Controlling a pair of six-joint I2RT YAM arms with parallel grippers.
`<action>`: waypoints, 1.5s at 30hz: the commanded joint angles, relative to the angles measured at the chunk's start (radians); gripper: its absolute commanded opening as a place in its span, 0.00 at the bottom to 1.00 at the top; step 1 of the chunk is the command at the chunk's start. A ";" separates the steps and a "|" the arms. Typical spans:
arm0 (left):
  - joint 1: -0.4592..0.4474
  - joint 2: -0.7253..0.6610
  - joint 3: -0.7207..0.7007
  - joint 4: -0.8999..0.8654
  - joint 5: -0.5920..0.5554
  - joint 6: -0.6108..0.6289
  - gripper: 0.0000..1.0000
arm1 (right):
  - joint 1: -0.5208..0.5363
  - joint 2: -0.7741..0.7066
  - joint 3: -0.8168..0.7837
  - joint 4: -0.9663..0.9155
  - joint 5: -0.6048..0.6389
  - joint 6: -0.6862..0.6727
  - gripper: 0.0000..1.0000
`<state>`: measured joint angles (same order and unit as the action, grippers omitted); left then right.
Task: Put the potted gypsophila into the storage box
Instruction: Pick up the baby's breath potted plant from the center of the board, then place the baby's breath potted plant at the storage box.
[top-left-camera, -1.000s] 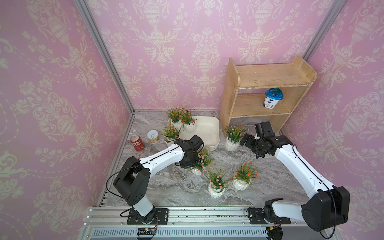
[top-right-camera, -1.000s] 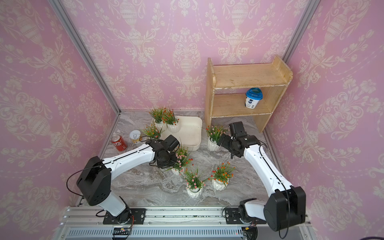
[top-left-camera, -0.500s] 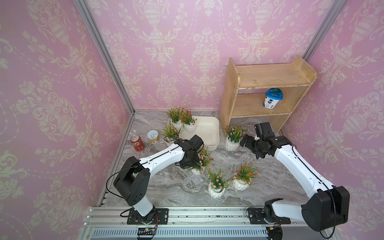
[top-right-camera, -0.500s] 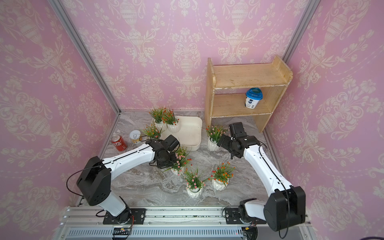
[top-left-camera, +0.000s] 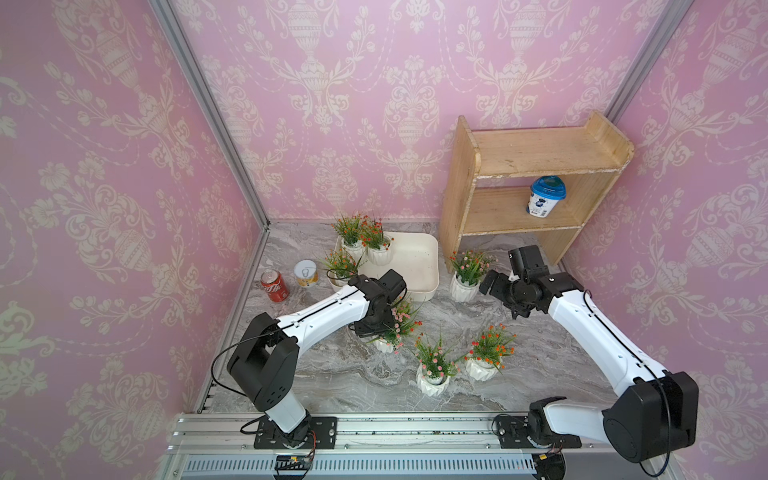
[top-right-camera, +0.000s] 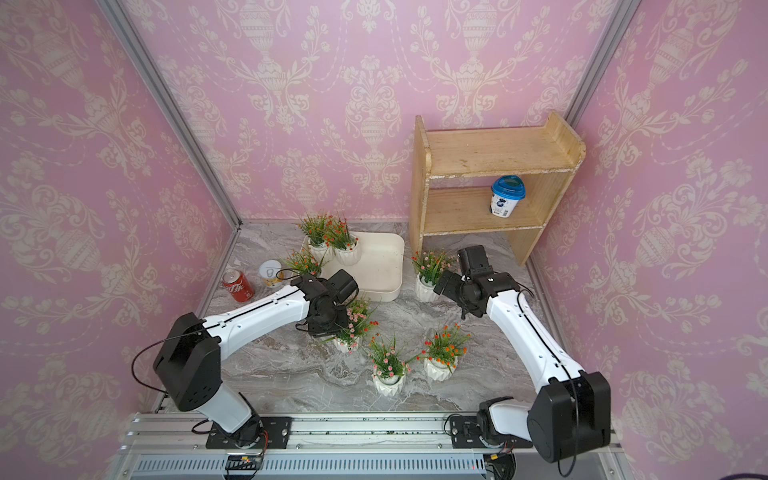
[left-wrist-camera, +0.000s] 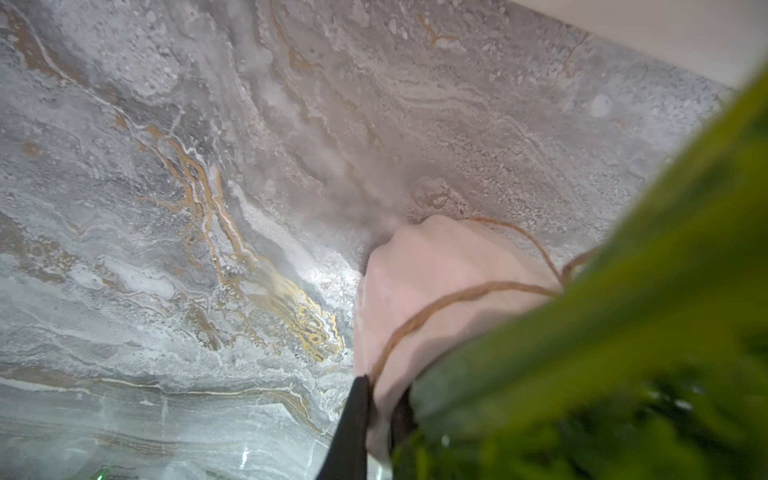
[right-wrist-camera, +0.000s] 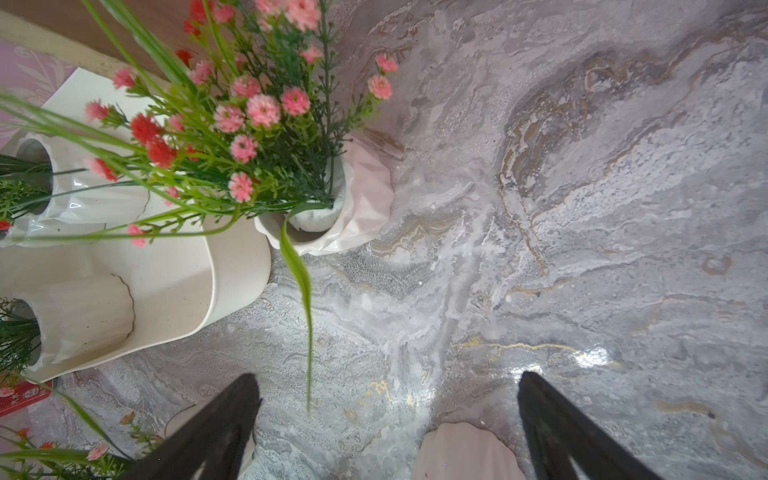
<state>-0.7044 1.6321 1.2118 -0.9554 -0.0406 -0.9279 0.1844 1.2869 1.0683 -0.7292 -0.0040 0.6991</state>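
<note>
Potted gypsophila (top-left-camera: 392, 332): we see left gripper (left-wrist-camera: 380, 399) clamped on its rim.
Neighbour pots (top-left-camera: 433, 376): near, in front.
Storage box (top-left-camera: 419, 266): just behind, half bare.
Right gripper (right-wrist-camera: 388, 380): jaws wide, empty.

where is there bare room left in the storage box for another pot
The storage box is bare on its shelf side, between its rim and the three pots along its other side. Crowded just in front: the left gripper shut on a gypsophila pot, with two more pots beside it.
</note>
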 joint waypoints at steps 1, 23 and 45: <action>0.020 -0.057 0.040 -0.048 -0.037 0.037 0.00 | -0.008 0.006 -0.010 0.003 0.001 -0.009 1.00; 0.243 -0.118 0.319 -0.144 -0.027 0.225 0.00 | -0.008 0.025 0.010 -0.001 -0.008 -0.007 1.00; 0.273 0.218 0.654 -0.041 0.024 0.306 0.00 | -0.013 0.009 0.016 -0.032 0.009 -0.017 1.00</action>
<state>-0.4397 1.8439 1.8080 -1.0416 -0.0315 -0.6571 0.1818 1.3064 1.0687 -0.7391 -0.0036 0.6987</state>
